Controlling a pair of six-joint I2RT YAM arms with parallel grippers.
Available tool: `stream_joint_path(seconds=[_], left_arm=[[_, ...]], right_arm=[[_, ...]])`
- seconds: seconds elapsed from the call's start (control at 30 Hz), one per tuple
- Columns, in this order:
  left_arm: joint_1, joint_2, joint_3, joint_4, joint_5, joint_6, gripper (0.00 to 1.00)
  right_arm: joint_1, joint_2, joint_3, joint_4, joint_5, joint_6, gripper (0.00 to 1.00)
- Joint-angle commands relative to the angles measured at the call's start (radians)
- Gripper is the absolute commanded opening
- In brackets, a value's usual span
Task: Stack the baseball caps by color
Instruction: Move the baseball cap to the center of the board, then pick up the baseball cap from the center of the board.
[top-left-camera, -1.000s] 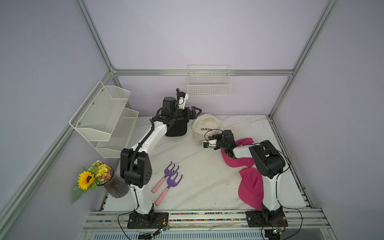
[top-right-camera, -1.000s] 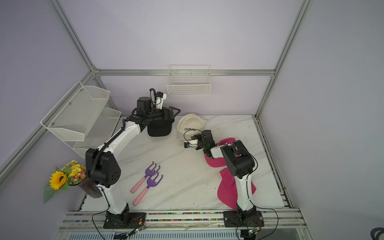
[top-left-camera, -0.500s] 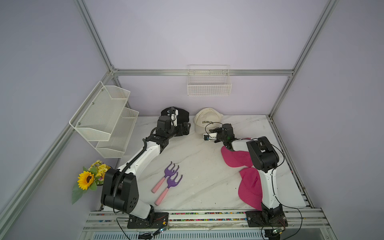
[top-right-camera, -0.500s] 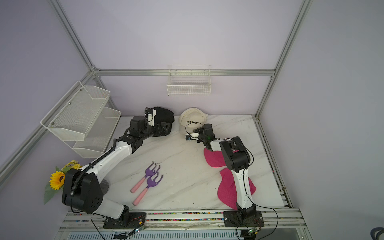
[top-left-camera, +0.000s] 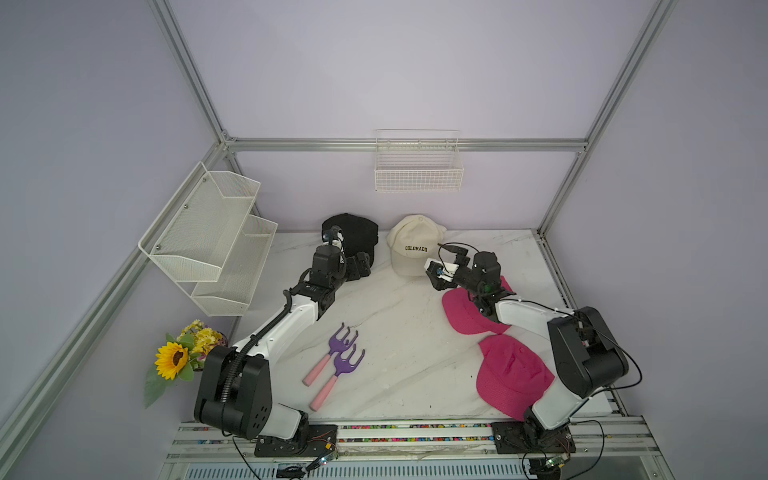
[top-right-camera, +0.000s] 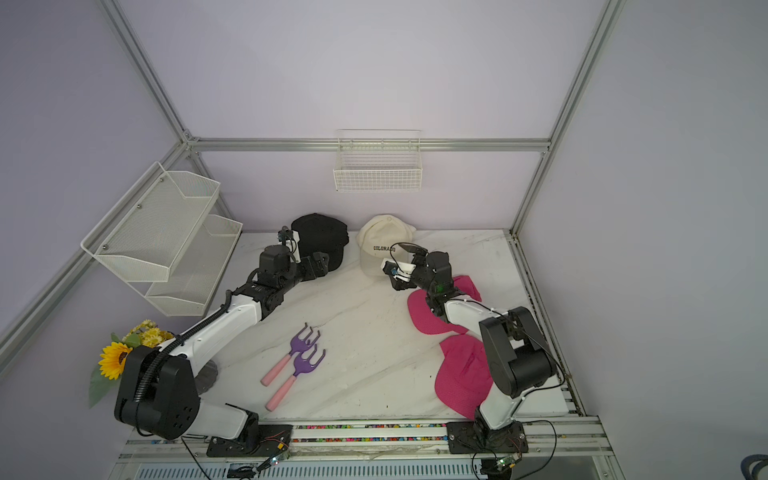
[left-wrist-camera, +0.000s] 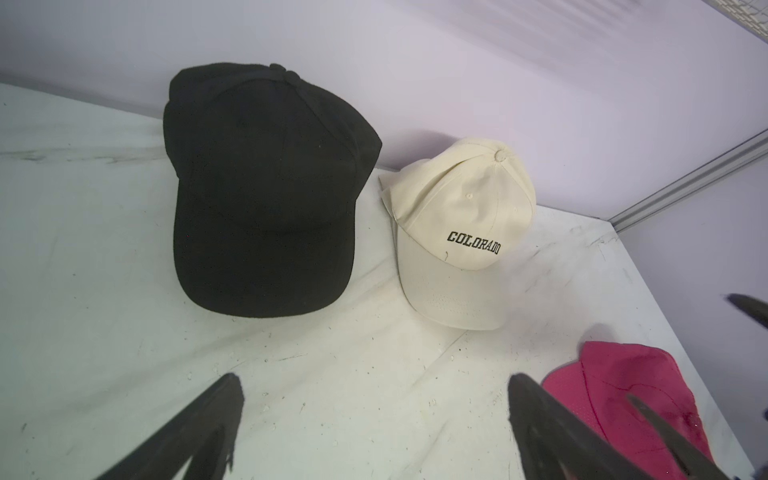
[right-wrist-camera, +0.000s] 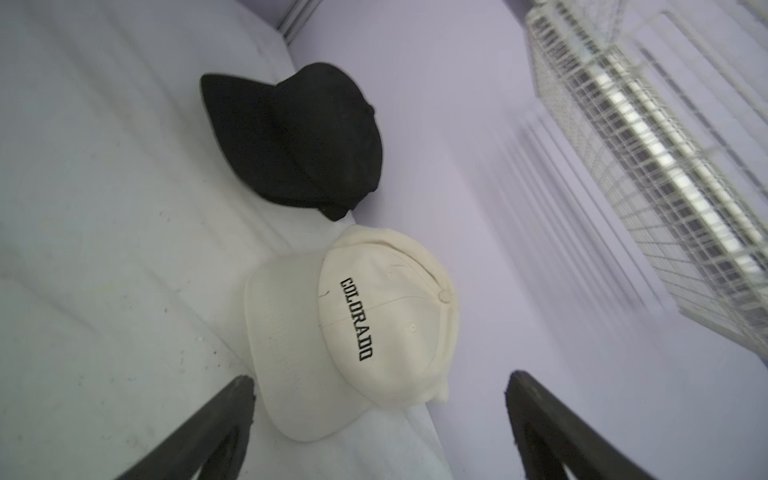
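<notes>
A black baseball cap lies at the back wall. Beside it, to its right, sits a cream "COLORADO" cap. Two hot pink caps lie on the right, one partly under my right arm, the other nearer the front. My left gripper is open and empty, just short of the black cap's brim. My right gripper is open by the cream cap's brim, gripping nothing.
Two purple hand rakes with pink handles lie at the front middle. A tiered mesh shelf hangs on the left wall and a wire basket on the back wall. A sunflower vase stands at the front left.
My right gripper has opened and let go of the cream cap, which now rests further back. The left arm has come down from its raised pose, and the black cap lies at the wall.
</notes>
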Motion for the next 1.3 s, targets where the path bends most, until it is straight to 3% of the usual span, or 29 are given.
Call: stream_joint_path(seconds=[0.0,0.1,0.23,0.33,0.47,0.53,0.63,0.8,0.87,1.07,1.17,1.27], left_arm=[[0.004,-0.011,-0.013,0.112,0.084,-0.064,1.0],[0.004,0.0,-0.022,0.135,0.131,-0.06,1.0],[0.0,0.014,-0.036,0.151,0.224,-0.062,1.0],[-0.03,0.04,-0.055,0.165,0.289,-0.079,1.0],[-0.102,0.096,-0.042,0.14,0.324,-0.078,1.0],[-0.141,0.133,-0.026,0.127,0.334,-0.096,1.0],[-0.187,0.187,0.004,0.114,0.38,-0.119,1.0],[-0.249,0.244,0.021,0.139,0.44,-0.159,1.0],[-0.27,0.265,0.036,0.126,0.447,-0.165,1.0],[-0.315,0.344,0.094,0.088,0.469,-0.176,1.0],[-0.323,0.372,0.113,0.085,0.485,-0.181,1.0],[-0.324,0.394,0.123,0.079,0.487,-0.187,1.0]], right_arm=[[-0.015,-0.065,0.045,-0.002,0.269,0.601,0.97],[-0.052,-0.126,0.046,-0.084,0.291,0.852,0.97],[-0.181,-0.206,-0.024,-0.143,0.081,1.136,0.97],[-0.275,-0.27,-0.095,-0.185,0.017,1.216,0.97],[-0.375,-0.377,-0.206,-0.201,0.028,1.271,0.97],[-0.437,-0.417,-0.253,-0.217,0.054,1.372,0.94],[-0.557,-0.411,-0.294,-0.255,-0.042,1.441,0.94],[-0.605,-0.315,-0.289,-0.422,-0.026,1.388,0.97],[-0.605,-0.305,-0.312,-0.416,-0.082,1.352,0.96],[-0.605,-0.226,-0.322,-0.385,-0.07,1.36,0.89],[-0.605,-0.143,-0.3,-0.351,-0.106,1.357,0.82],[-0.6,-0.08,-0.283,-0.333,-0.138,1.343,0.62]])
